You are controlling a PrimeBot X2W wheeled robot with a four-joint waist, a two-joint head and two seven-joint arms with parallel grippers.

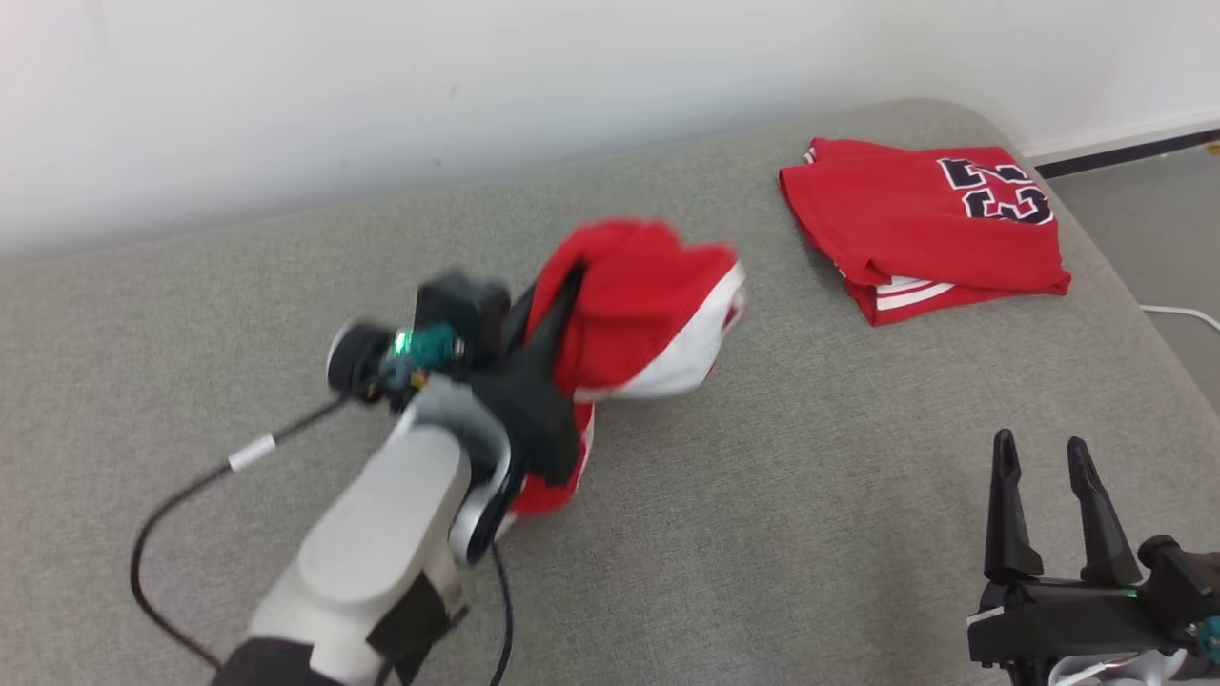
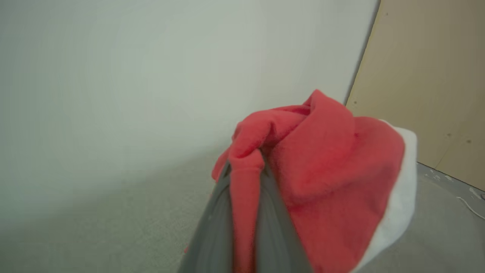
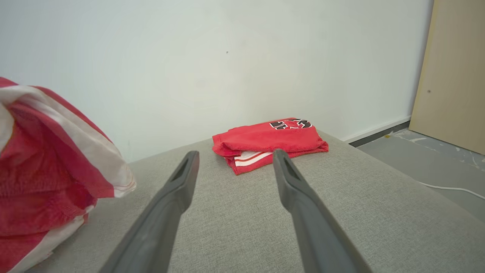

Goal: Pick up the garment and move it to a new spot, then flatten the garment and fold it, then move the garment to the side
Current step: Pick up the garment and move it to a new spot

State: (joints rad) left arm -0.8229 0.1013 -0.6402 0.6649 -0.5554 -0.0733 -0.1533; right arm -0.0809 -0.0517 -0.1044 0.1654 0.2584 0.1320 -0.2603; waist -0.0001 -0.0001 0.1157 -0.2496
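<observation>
Grey upholstery [image 1: 762, 514] carries everything. The bunched red-and-white garment [image 1: 639, 305] hangs near its middle, clamped in the left pincer [image 1: 570, 286]. A folded jersey [image 1: 915, 219] lies at the far right. The right pincer [image 1: 1041, 453], spread and empty, sits well to the garment's right.

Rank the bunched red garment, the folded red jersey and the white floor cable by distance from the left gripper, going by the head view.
1. The bunched red garment: clamped in the shut left gripper, over the middle of the grey cushion.
2. The folded red jersey: lying flat at the cushion's far right end.
3. The white floor cable: past the cushion's right edge.
</observation>
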